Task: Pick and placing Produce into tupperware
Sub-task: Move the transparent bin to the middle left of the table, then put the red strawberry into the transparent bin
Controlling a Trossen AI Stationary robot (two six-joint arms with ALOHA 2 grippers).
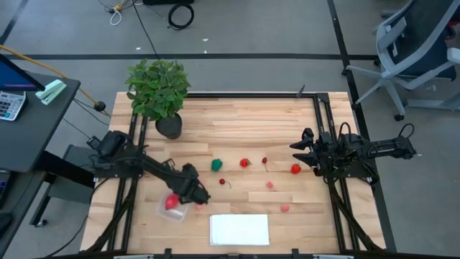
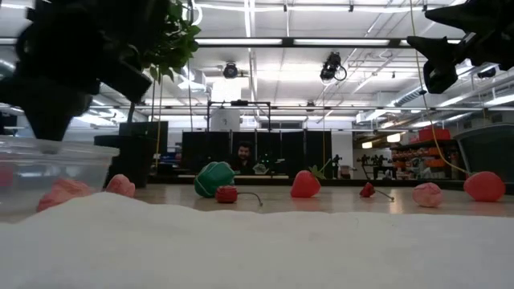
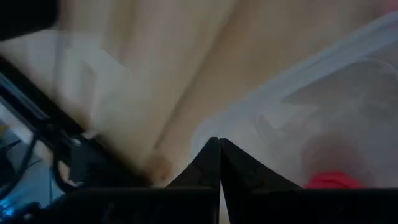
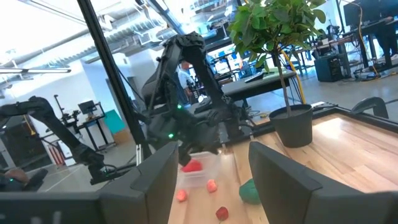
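Wood table [image 1: 237, 119]: plant pot [image 1: 169, 126], tupperware [image 1: 175, 208], scattered produce [image 1: 245, 163], white sheet [image 1: 239, 230], maybe paper.

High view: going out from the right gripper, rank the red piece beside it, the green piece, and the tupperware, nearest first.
1. Red piece: on the wood just inboard of the right gripper, which waits open near the table's right edge.
2. Green piece: near the table's middle.
3. Tupperware: far side, front-left, under the shut left gripper.

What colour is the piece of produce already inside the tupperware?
Red, inside the clear tupperware; clearest in the high view.
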